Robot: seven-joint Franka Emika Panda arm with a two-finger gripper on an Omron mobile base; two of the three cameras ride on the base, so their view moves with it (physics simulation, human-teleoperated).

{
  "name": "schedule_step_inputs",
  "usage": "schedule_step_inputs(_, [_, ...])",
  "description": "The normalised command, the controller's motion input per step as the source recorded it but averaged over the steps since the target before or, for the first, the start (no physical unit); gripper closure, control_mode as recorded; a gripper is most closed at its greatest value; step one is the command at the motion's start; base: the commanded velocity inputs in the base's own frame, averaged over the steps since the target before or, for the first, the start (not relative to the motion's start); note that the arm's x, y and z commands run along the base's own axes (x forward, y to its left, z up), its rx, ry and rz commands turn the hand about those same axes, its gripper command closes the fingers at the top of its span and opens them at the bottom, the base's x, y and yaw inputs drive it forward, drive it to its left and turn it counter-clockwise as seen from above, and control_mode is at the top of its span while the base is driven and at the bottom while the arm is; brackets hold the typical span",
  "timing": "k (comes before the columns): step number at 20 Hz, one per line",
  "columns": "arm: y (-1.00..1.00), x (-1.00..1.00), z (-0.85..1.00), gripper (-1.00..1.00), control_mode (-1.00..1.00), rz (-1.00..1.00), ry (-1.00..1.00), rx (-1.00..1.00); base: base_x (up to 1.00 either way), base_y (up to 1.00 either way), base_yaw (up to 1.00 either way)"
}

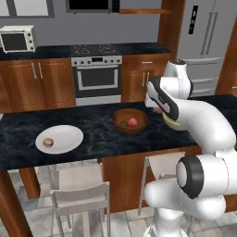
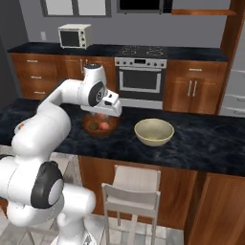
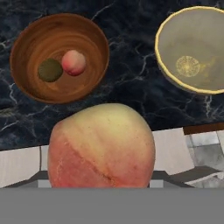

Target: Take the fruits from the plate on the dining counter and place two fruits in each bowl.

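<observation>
My gripper [image 1: 159,108] hangs over the dining counter [image 1: 97,141], between the two bowls, shut on a reddish-pink fruit [image 3: 101,146] that hides the fingertips in the hand view. The reddish-brown wooden bowl [image 3: 30,46] holds the dark olive-green fruit [image 3: 50,70] and the other reddish-pink fruit [image 3: 73,62]. Nothing lies in the cream-beige bowl [image 3: 192,48], which stands to its right. Far to the left sits the white plate [image 1: 67,136], with the orange-tan fruit [image 1: 48,142] on it.
Two pale stools [image 1: 81,192] [image 2: 131,189] stand under the counter's near edge. Behind the counter are the wall cabinets with an oven [image 1: 97,76], a microwave [image 1: 17,39] and a fridge [image 1: 208,41].
</observation>
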Motion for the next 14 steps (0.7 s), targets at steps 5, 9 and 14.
schedule_step_inputs(5, [0.00,0.00,0.00,1.00,1.00,0.00,0.00,0.00,0.38,-0.23,-0.11])
schedule_step_inputs(9, [0.00,0.00,0.00,1.00,1.00,0.00,0.00,0.00,0.40,-0.06,-0.22])
schedule_step_inputs(14, [-0.21,0.38,-0.07,1.00,-1.00,-0.20,0.00,0.00,0.07,-0.02,-0.05])
